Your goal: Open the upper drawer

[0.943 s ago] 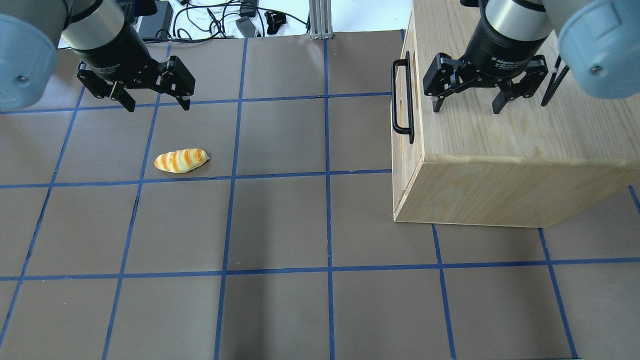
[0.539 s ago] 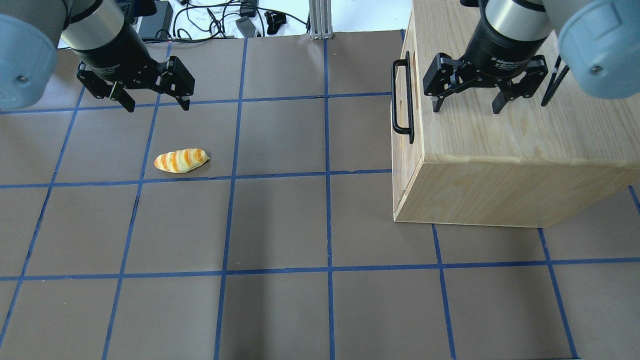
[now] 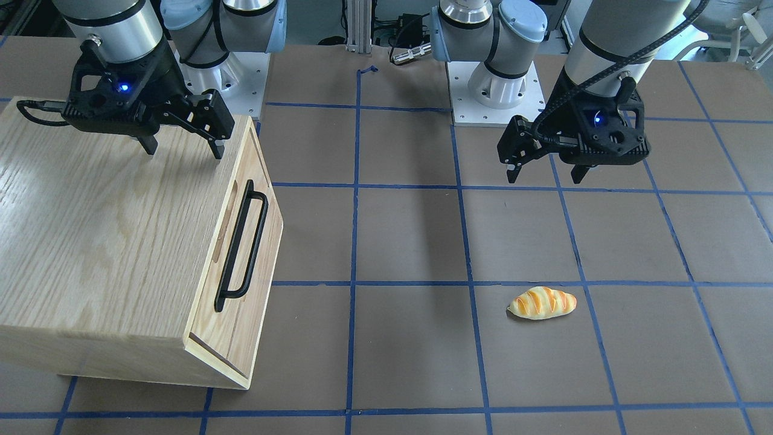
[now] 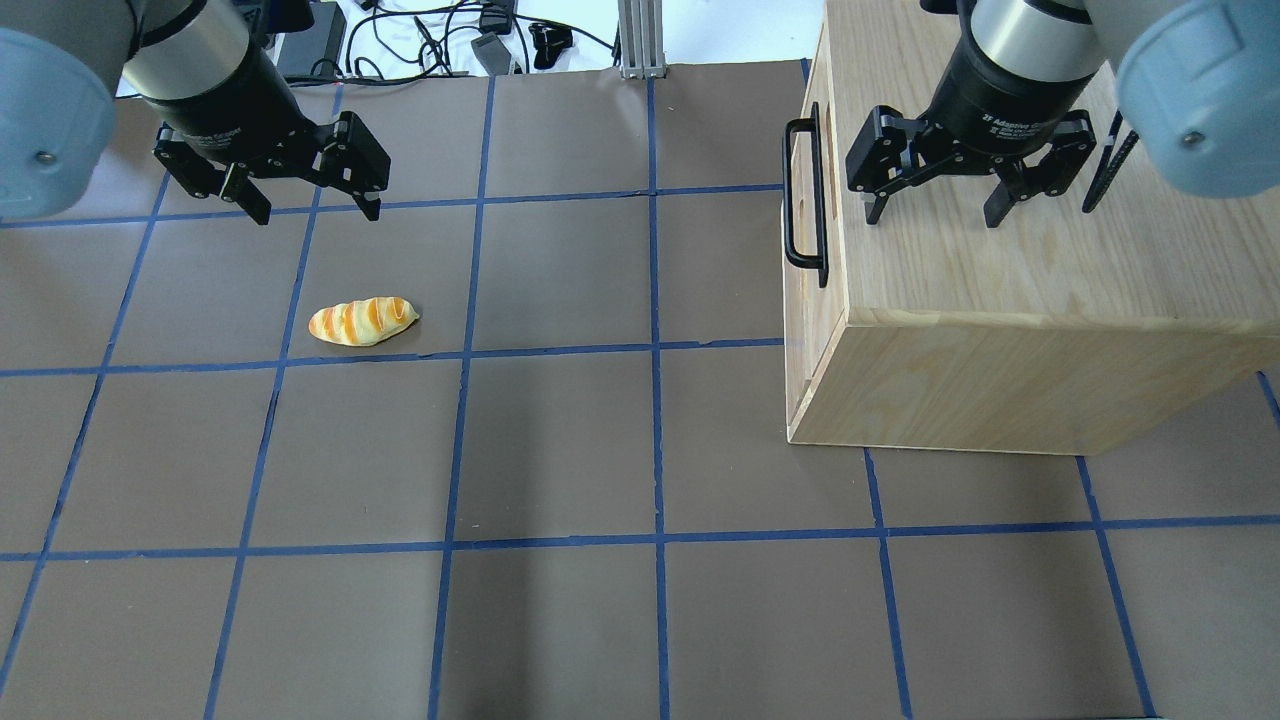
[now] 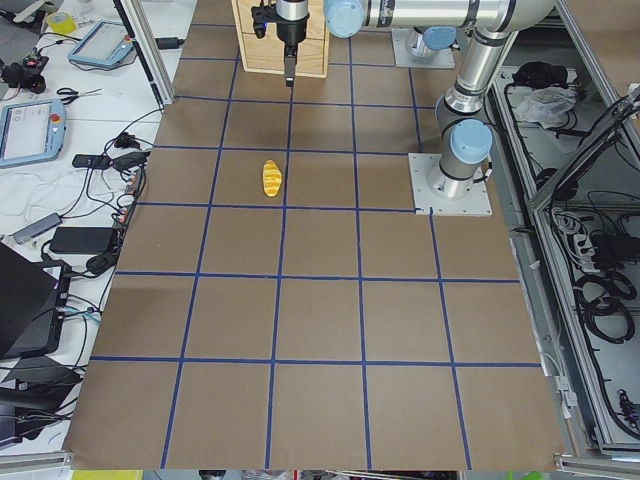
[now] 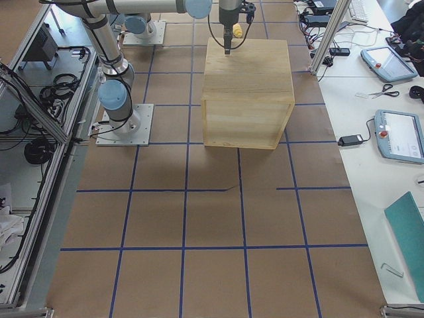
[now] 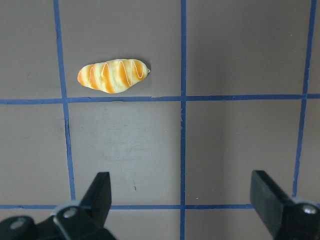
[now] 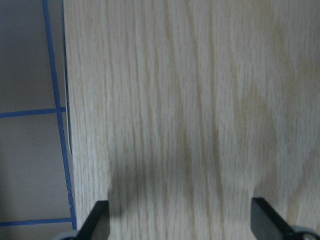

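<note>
The upper drawer (image 3: pixel 269 226) is shut, its light-wood front flush with the oak cabinet (image 3: pixel 102 241). Its long black bar handle (image 3: pixel 241 244) and an elongated cut-out face the middle of the table. In the overhead view the handle (image 4: pixel 803 190) runs along the cabinet's (image 4: pixel 1000 270) left face. My right gripper (image 4: pixel 935 212) is open and empty, hovering above the cabinet top, right of the handle; it also shows in the front view (image 3: pixel 181 151). Its wrist view shows only wood grain between the fingertips (image 8: pixel 97 222). My left gripper (image 4: pixel 312 212) is open and empty over the table, far from the drawer.
A striped bread roll (image 4: pixel 362 321) lies on the brown mat just below the left gripper; it also shows in the left wrist view (image 7: pixel 114 76). Cables and devices lie beyond the table's far edge (image 4: pixel 440 40). The arm bases (image 3: pixel 495 90) stand at the robot's side.
</note>
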Robot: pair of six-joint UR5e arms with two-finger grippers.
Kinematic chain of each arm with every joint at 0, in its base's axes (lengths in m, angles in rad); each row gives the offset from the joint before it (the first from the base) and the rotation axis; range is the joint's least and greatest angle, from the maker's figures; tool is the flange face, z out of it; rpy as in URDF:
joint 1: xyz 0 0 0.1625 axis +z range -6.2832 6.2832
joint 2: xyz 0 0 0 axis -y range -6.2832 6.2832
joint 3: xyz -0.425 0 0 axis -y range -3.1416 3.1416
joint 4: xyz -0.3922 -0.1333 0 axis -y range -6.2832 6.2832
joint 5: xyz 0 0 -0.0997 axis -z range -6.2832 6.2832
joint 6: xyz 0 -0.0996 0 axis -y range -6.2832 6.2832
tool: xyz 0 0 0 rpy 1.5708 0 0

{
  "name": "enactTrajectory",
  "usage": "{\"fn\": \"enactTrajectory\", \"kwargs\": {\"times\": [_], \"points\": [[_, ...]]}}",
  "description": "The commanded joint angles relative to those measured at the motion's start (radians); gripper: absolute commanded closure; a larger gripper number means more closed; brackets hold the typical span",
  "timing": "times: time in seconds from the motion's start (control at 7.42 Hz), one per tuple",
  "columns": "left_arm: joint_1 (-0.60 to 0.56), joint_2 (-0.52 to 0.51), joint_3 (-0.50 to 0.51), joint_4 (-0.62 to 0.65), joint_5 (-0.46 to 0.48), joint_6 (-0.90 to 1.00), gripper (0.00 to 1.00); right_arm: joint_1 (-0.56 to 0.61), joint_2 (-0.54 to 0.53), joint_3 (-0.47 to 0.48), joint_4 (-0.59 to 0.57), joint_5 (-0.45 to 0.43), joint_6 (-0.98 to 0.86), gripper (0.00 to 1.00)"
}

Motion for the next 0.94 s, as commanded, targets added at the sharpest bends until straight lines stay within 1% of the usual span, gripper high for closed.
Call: {"fn": "enactTrajectory", "kwargs": {"times": [0.0,0.27,0.54,0.67,0.81], "points": [[0.0,0.0,0.002,0.001,0.0,-0.001,0.0,-0.002,0.0,0.0,0.0,-0.001,0.0,0.0],[0.001,0.0,0.012,0.002,-0.002,-0.007,0.0,0.0,0.0,0.0,0.0,-0.001,0.0,0.0],[-0.009,-0.032,0.017,0.01,-0.016,-0.014,0.0,0.0,0.0,0.0,0.0,0.001,0.0,0.0],[-0.02,-0.04,0.017,0.014,-0.032,-0.084,0.0,0.0,0.0,0.0,0.0,-0.001,0.0,0.0],[-0.054,-0.045,0.019,0.065,-0.084,-0.122,0.0,0.0,0.0,0.0,0.0,0.001,0.0,0.0]]}}
